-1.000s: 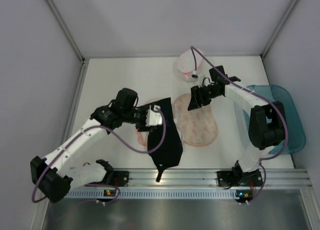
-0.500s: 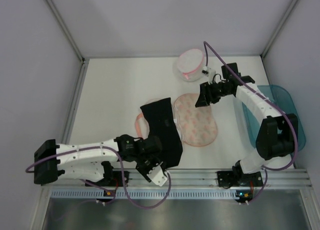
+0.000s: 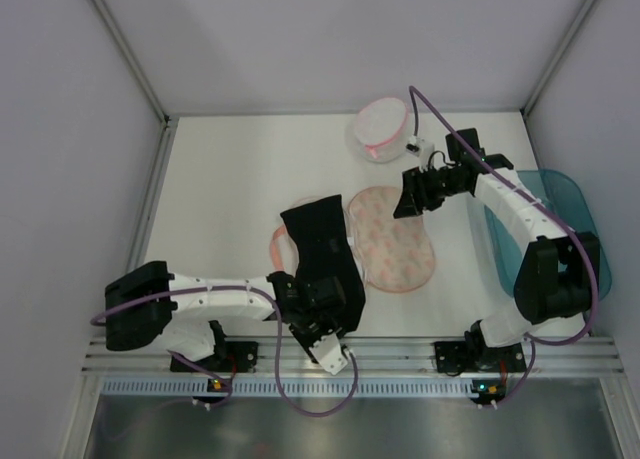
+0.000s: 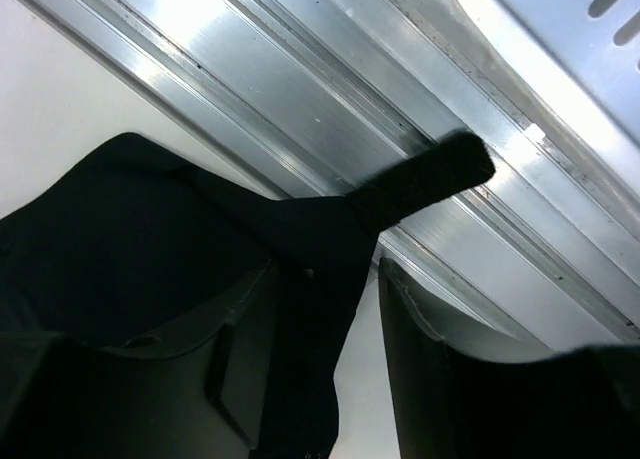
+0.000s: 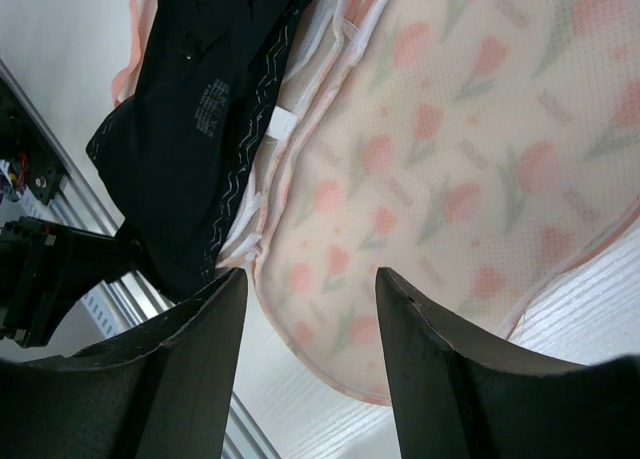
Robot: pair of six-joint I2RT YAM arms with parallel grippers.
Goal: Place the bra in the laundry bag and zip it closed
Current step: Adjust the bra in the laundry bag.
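The limp, light bra (image 3: 320,249) is draped between the part-closed fingers of the left gripper (image 4: 325,279); whether it is pinched cannot be told. The laundry bag (image 5: 450,149) is spread beneath the released right gripper (image 5: 310,289). A bunched fold, not the thin strap, is best taken.

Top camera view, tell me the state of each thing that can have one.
laundry bag, unzipped, spread open flat.
bra, limp, draped over the laundry bag's left half.
left gripper, open, astride the bra's near end.
right gripper, open, empty, above the laundry bag.
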